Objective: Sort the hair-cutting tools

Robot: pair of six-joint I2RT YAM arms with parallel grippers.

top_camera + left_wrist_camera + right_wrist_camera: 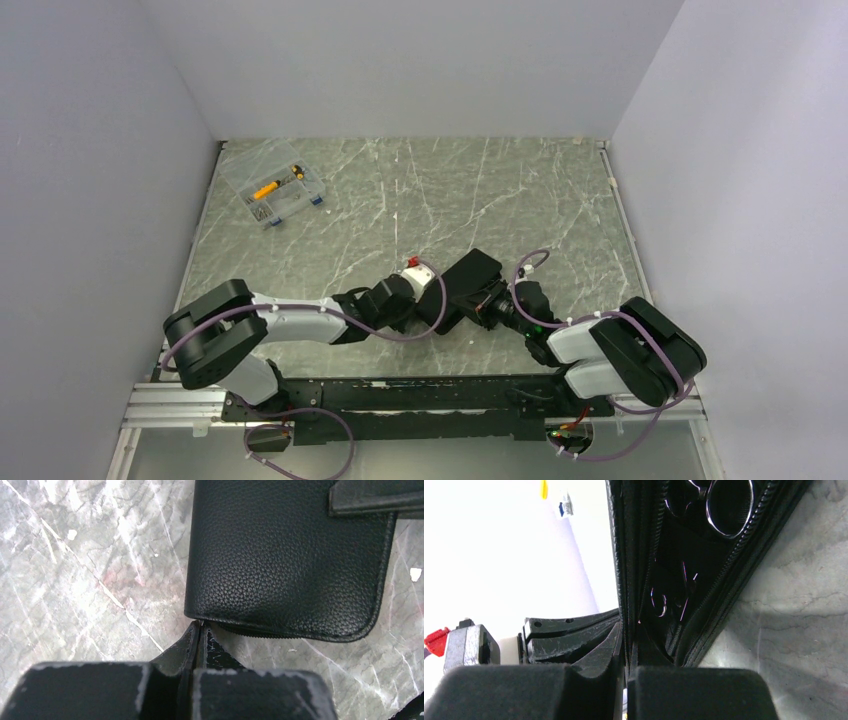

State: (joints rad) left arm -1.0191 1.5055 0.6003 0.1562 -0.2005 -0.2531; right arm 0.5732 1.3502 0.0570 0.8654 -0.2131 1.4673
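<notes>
The flat black zip case (pixel 472 272) lies mid-table between both arms. My left gripper (pixel 202 626) is shut, its tips pinching the case's near zip edge (pixel 280 570); in the top view it (pixel 432 303) sits at the case's left end. My right gripper (pixel 626 632) is shut on the case's cover edge (pixel 631 555) and holds it partly open; in the top view it (pixel 490 300) is at the case's near right side. Inside, the silver ring handles of scissors (pixel 750 510) show. The black comb is not visible.
A clear plastic box (pixel 272 185) with yellow and small parts stands at the back left. White walls close in the marble table (pixel 560 200) on the left, back and right. The left gripper's fingers (pixel 569 632) show behind the cover in the right wrist view.
</notes>
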